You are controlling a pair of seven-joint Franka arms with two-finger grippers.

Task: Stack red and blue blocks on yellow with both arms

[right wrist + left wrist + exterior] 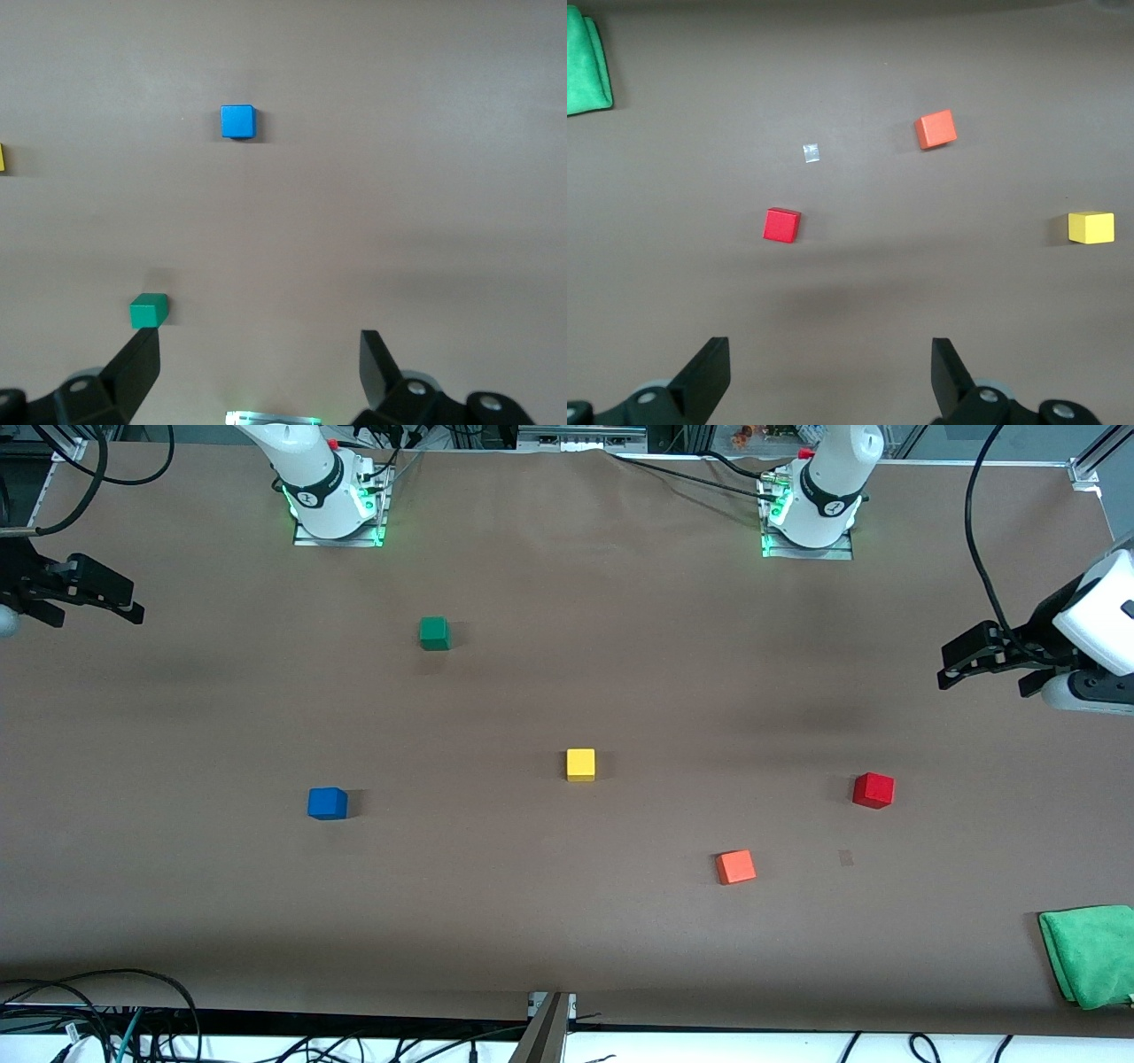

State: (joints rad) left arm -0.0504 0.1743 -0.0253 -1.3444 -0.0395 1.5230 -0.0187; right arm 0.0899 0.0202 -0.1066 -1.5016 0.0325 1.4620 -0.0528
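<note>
A brown paper-like sheet covers the table (567,921), with cables trailing along its edges. In the front view nothing is stacked yet: every cube sits alone on the sheet, so both placements are left to do. The yellow cube (580,764) lies near the middle of the table. The blue cube (327,803) sits toward the right arm's end, slightly nearer the camera than the yellow one; the red cube (873,790) sits toward the left arm's end. An orange cube (735,866) lies between yellow and red, nearer the camera, and a green cube (434,633) lies closer to the bases. A folded green cloth (1090,955) rests at the left arm's end. The left gripper (983,669) hangs over that end of the table, the right gripper (97,602) over the other; both wait, holding nothing.

In the left wrist view the left gripper (831,372) has its fingers spread wide and empty, above the red cube (781,225). All cubes look matte, plain, sharp-edged and equal in size.

In the right wrist view the right gripper (260,367) is likewise spread and empty, with the blue cube (237,121) ahead of it and the green cube (148,310) just beside one finger.
</note>
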